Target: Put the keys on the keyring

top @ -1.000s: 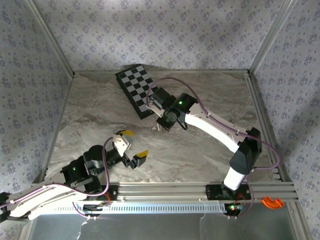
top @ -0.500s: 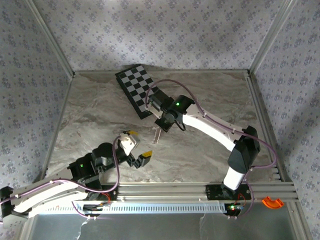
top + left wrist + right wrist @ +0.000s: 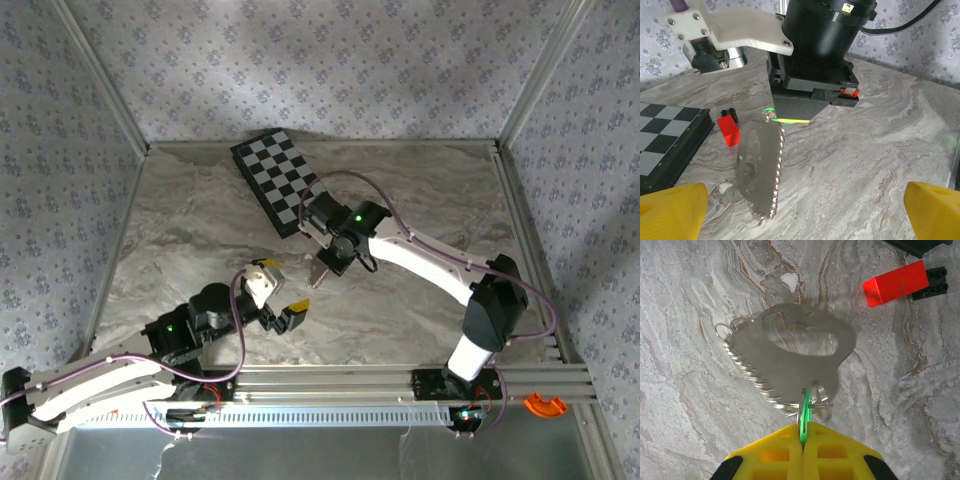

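My right gripper (image 3: 803, 429) is shut on the bright green head of the key (image 3: 804, 414). From the key hangs the keyring, a silvery bead chain (image 3: 751, 374), together with a flat grey metal tag (image 3: 805, 352), both just above the marble table. From above, the right gripper (image 3: 328, 256) is at mid-table with the chain (image 3: 317, 274) dangling below it. My left gripper (image 3: 282, 290) is open a short way to its near left, facing it. In the left wrist view the chain (image 3: 778, 170) hangs ahead between my open yellow fingertips (image 3: 671, 210).
A red-and-black block (image 3: 896, 282) lies on the table just beyond the hanging chain. The checkerboard (image 3: 275, 180) lies at the back, left of centre. Patterned walls and metal frame rails enclose the marble table (image 3: 420, 190).
The right gripper has carried the key and chain a little nearer and lower. The left arm has reached forward and right, bringing its open gripper closer to the chain.
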{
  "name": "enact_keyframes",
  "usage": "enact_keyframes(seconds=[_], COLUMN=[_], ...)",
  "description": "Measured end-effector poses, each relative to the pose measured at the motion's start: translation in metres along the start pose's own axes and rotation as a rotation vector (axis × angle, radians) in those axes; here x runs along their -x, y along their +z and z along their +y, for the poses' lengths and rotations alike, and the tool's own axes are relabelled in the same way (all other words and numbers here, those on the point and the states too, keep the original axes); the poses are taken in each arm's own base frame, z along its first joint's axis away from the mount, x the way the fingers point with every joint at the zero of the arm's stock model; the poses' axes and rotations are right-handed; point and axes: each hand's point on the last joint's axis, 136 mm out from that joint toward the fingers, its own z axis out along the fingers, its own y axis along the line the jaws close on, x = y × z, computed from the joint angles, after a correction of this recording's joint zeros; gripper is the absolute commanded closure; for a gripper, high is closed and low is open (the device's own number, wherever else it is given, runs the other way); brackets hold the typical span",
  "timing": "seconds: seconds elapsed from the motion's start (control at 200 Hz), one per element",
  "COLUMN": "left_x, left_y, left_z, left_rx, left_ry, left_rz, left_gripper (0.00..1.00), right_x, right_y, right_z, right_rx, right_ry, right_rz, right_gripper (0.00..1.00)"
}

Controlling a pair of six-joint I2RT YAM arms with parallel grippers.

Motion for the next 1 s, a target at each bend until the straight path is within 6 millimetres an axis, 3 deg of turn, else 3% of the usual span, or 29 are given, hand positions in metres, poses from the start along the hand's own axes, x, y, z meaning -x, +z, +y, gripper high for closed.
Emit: enact_keyframes(seconds=[0.175, 0.62, 0.999], left_x=[-0.001, -0.001, 0.001], left_y=[0.001, 0.002, 0.001], left_z=[-0.001, 0.000, 0.002], left_rx=[-0.005, -0.001, 0.004], left_ry=[0.001, 0.000, -0.003], left_rz=[0.005, 0.004, -0.003], left_gripper=[0.00, 0.00, 0.00], right_x=[-0.008, -0.046, -0.084], right_y=[-0.003, 0.015, 0.032], right_z=[0.002, 0.014, 0.038], right_rx=[0.013, 0.042, 0.107], right_ry=[0.021, 0.065, 0.103], right_rz=[0.002, 0.079, 0.147], right_gripper=[1.00, 1.00, 1.00])
